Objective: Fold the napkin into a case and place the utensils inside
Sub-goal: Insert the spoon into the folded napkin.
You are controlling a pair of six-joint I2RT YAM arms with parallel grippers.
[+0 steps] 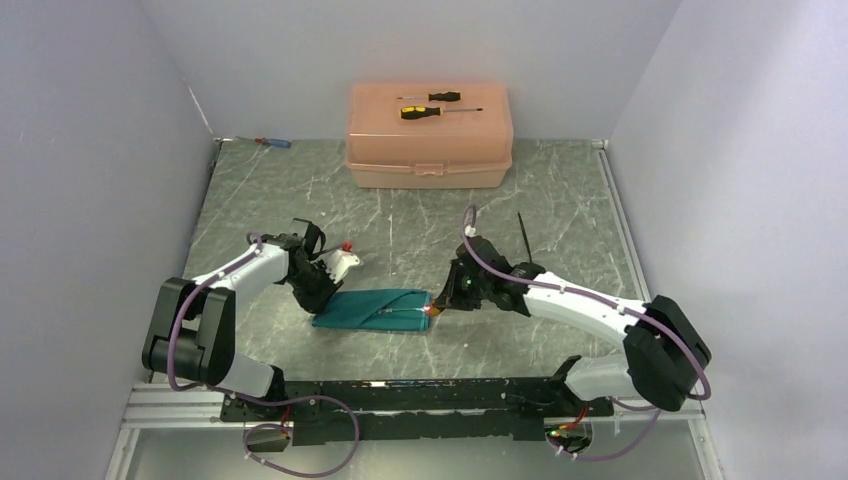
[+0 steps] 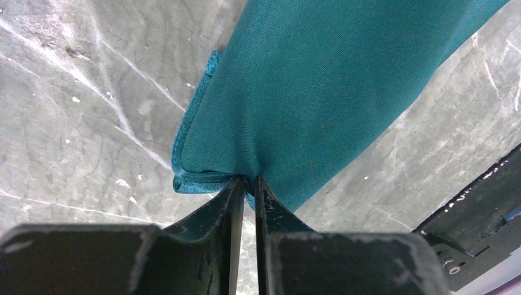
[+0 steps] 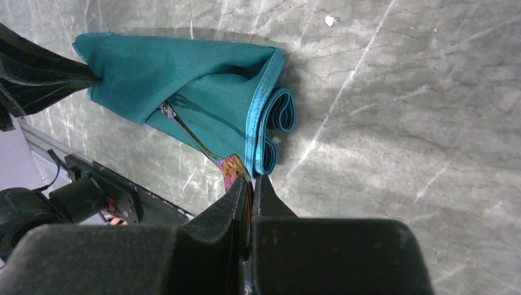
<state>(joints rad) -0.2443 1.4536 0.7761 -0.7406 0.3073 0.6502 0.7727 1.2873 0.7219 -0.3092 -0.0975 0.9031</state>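
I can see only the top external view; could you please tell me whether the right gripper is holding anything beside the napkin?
Observer: Yes. The right gripper is shut on the wide head of a slim iridescent metal utensil, whose far end lies inside the folded teal cloth napkin.
Operator: Thanks. And on the other side?
Observer: The left gripper pinches the napkin's end, the cloth bunched between its jaws.

High rear overview, 2 close wrist views, sharing napkin (image 1: 375, 306)
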